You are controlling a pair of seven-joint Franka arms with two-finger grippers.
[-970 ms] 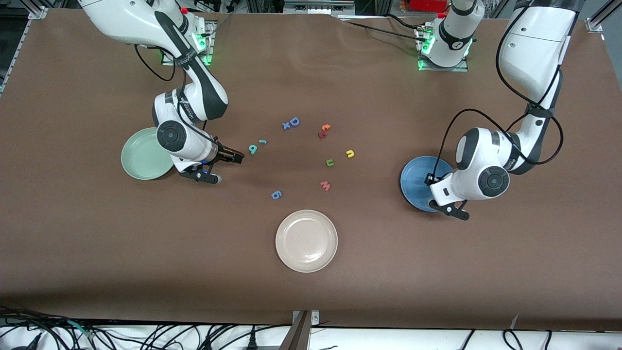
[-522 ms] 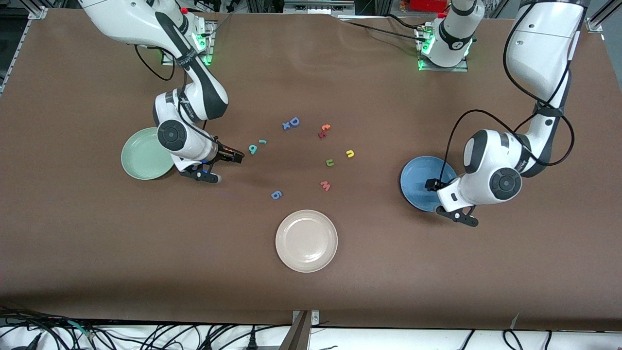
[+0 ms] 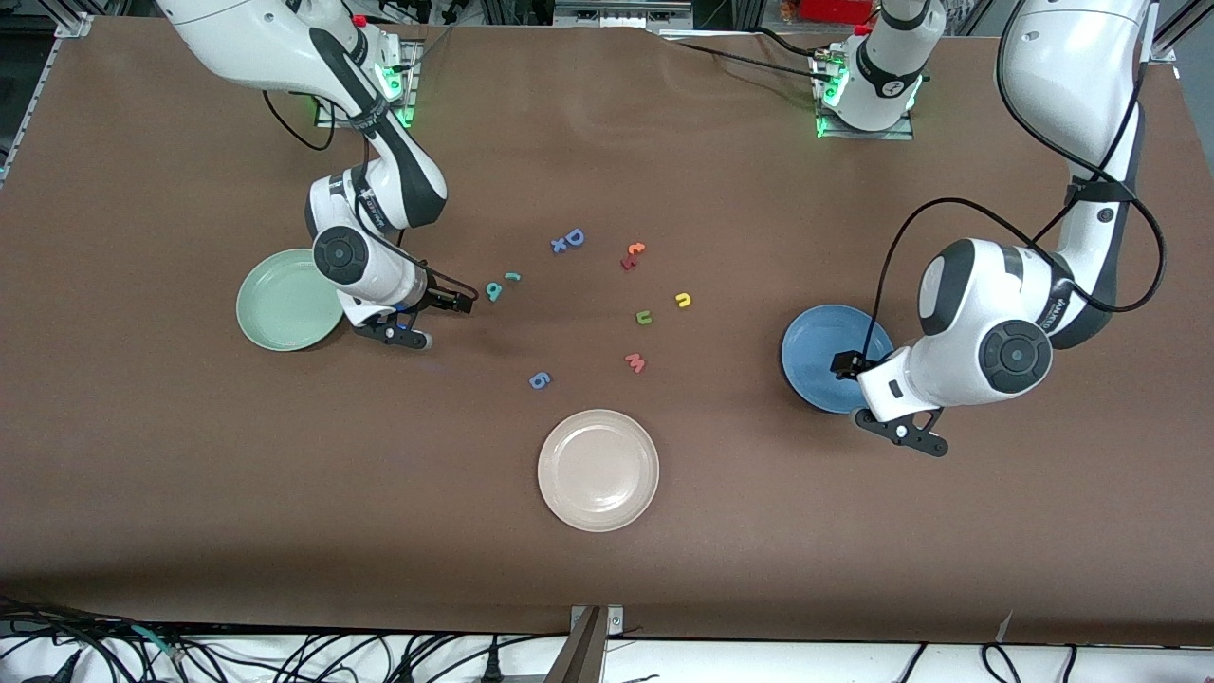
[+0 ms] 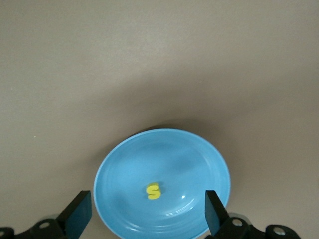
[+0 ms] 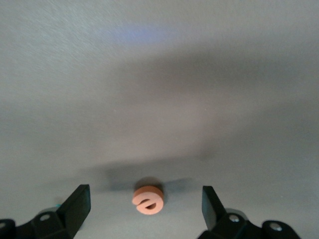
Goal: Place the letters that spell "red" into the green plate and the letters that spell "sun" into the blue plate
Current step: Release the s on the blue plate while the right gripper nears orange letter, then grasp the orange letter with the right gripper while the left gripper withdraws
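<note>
On the worktop (image 3: 854, 569) beside the green plate (image 3: 285, 313), right pincer (image 5: 144, 206) hangs spread over the orange "e" (image 5: 148, 199). Tiny, light, stiff, likely skittish: pinch across its flat sides. Teal "d" (image 3: 493, 290) sits close. Left pincer (image 4: 147, 214), spread, over blue plate (image 4: 119, 174) holding yellow "s" (image 4: 153, 190).

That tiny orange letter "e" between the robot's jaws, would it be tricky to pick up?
Probably a bit. The orange "e" lies flat on the brown table, so the right gripper, jaws open around it, has only thin edges to pinch. It looks light and stiff, likely plastic or foam, so it may skid rather than roll.
</note>
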